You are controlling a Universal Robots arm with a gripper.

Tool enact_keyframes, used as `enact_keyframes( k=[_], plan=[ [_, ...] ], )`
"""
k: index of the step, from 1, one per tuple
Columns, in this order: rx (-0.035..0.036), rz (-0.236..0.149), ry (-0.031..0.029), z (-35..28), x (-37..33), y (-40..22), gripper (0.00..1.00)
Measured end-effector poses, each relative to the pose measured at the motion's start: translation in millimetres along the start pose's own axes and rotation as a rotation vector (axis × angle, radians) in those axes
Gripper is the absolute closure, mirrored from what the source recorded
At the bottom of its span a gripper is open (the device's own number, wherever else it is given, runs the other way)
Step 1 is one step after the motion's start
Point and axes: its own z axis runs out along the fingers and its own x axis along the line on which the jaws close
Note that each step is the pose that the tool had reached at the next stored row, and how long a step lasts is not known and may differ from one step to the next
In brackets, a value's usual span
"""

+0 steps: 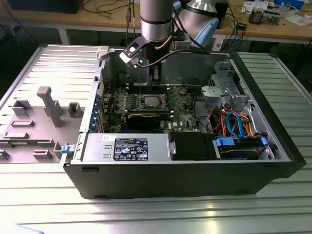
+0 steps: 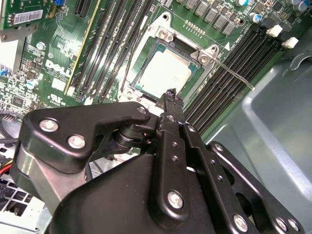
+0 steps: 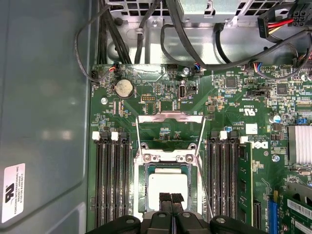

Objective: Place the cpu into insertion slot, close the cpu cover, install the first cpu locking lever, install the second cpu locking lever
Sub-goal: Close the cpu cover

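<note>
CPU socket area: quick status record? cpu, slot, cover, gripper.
cpu: lying in the insertion slot, silver top up
cpu cover: open, swung back off the slot
gripper: fingertips together over the cpu's edge, nothing held; contact unclear
motherboard: green, inside the open computer case

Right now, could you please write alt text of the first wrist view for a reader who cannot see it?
The shut black gripper hangs over a small square silver-topped cpu seated in the metal-rimmed insertion slot of a green motherboard. Long black memory slots flank it on both sides.
</note>
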Motion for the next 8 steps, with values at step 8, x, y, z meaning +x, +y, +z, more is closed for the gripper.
enact_keyframes(
  k=[8],
  plan=[
    [-0.0001, 0.0, 0.0001, -1.7, 0.0, 0.1, 0.89]
  ],
)
